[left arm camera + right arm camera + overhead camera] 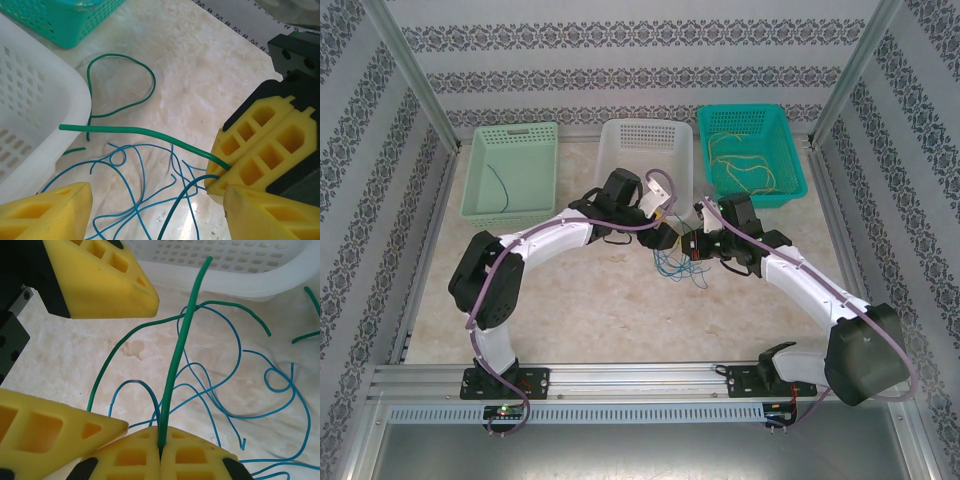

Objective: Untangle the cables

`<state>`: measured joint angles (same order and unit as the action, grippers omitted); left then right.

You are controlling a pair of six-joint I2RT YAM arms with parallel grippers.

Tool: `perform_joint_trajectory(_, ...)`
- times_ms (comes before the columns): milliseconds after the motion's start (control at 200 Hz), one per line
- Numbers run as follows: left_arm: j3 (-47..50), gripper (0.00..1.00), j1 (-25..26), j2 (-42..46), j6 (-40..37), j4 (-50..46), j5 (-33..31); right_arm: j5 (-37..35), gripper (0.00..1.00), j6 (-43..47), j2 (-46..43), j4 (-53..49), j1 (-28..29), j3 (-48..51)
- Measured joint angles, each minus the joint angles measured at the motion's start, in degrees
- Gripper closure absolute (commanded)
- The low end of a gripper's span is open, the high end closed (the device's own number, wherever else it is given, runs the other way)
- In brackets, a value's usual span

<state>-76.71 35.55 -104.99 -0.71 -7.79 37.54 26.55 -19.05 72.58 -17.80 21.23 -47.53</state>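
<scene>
Tabletop [600, 320] of pale marble pattern lies bare across its near half, between the arm bases and the two grippers. Patterned walls and metal posts close it in on the left, right and far sides. Three baskets line the far edge: a light green basket [510, 130] on the left with a single blue cable [500, 190] inside, a white basket [645, 128] in the middle, and a teal basket [748, 110] on the right holding yellow cables [740, 172]. Open room lies to the left and right of the grippers, with less beyond them, where the white basket's wall stands near.

Both arms bend outward at the elbows and reach inward, so their wrists meet near the table's centre, just in front of the white basket. The right gripper [160, 442] is clamped on a green cable [179, 352], which runs straight out from between its pads toward the white basket. The left gripper [157, 192] has its fingers wide apart, one of them close against the right gripper's pads. It seems to hold nothing, though the view is too close to be sure. A second green cable [153, 85] loops on the table beside the white basket, and blue cables [142, 175] lie tangled under both grippers.
</scene>
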Motion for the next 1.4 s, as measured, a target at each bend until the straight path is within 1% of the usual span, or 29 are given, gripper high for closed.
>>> perform_joint_trajectory(80, -0.04, 0.32, 0.02, -0.13, 0.00, -0.33, 0.07, 0.50, 1.00, 0.20, 0.13, -0.04, -0.02, 0.00)
perform_joint_trajectory(165, -0.04, 0.35, 0.02, -0.20, -0.02, -0.74, 0.24, 1.03, 1.00, 0.42, 0.39, -0.15, -0.11, 0.00)
perform_joint_trajectory(430, -0.02, 0.35, 0.07, -0.52, -0.61, -1.27, 1.09, 2.36, 1.00, 1.07, 0.37, -0.61, -1.16, 0.02)
perform_joint_trajectory(629, 1.29, 0.39, 0.37, -0.52, -1.09, -1.84, 1.49, 3.19, 1.00, 1.09, -1.01, -0.59, -2.40, 0.02)
perform_joint_trajectory(689, 1.60, 0.44, 0.44, -0.52, -1.20, -1.88, 1.51, 3.41, 1.00, 1.09, -1.31, -0.59, -2.40, 0.02)
perform_joint_trajectory(779, 1.79, 0.55, 0.44, -0.52, -1.55, -1.92, 1.73, 4.04, 1.00, 1.07, -1.38, -0.59, -2.40, 0.02)
perform_joint_trajectory(919, 1.79, 0.78, 0.44, -0.52, -1.75, -1.97, 1.66, 4.57, 0.96, 1.07, -1.40, -0.59, -2.40, 0.02)
perform_joint_trajectory(959, 1.79, 0.85, 0.44, -0.52, -1.53, -1.97, 1.57, 4.61, 0.92, 1.07, -1.40, -0.59, -2.40, 0.02)
perform_joint_trajectory(1019, 1.81, 0.94, 0.44, -0.52, -1.62, -1.95, 1.25, 4.46, 0.81, 1.14, -1.40, -0.81, -2.40, 0.04)
perform_joint_trajectory(1059, 1.84, 0.98, 0.44, -0.52, -1.49, -1.95, 0.94, 4.04, 0.72, 1.31, -1.40, -1.11, -2.40, 0.04)
perform_joint_trajectory(1079, 1.88, 1.00, 0.44, -0.52, -1.75, -1.95, 0.79, 3.58, 0.69, 1.60, -1.40, -1.20, -2.38, 0.04)
perform_joint_trajectory(1119, 1.99, 1.00, 0.44, -0.50, -1.55, -1.95, 0.09, 2.19, 0.63, 1.51, -1.40, -1.86, -2.40, 0.04)
perform_joint_trajectory(1154, 2.12, 1.00, 0.44, -0.50, -1.49, -1.97, -0.81, 0.68, 0.53, 1.46, -1.40, -2.58, -2.43, 0.04)
perform_joint_trajectory(1174, 2.23, 1.00, 0.44, -0.50, -1.44, -1.97, -1.22, -0.24, 0.49, 1.84, -1.38, -3.19, -2.64, 0.04)
perform_joint_trajectory(1304, 3.87, 1.00, 0.44, 0.20, -1.42, -2.27, -5.46, -4.52, 0.47, 0.98, -0.48, -5.46, -3.93, 0.04)
perform_joint_trajectory(1399, 5.75, 1.00, 0.44, 1.57, -1.40, -2.54, -7.69, -5.79, 0.47, 0.33, 0.57, -6.03, -4.52, 0.17)
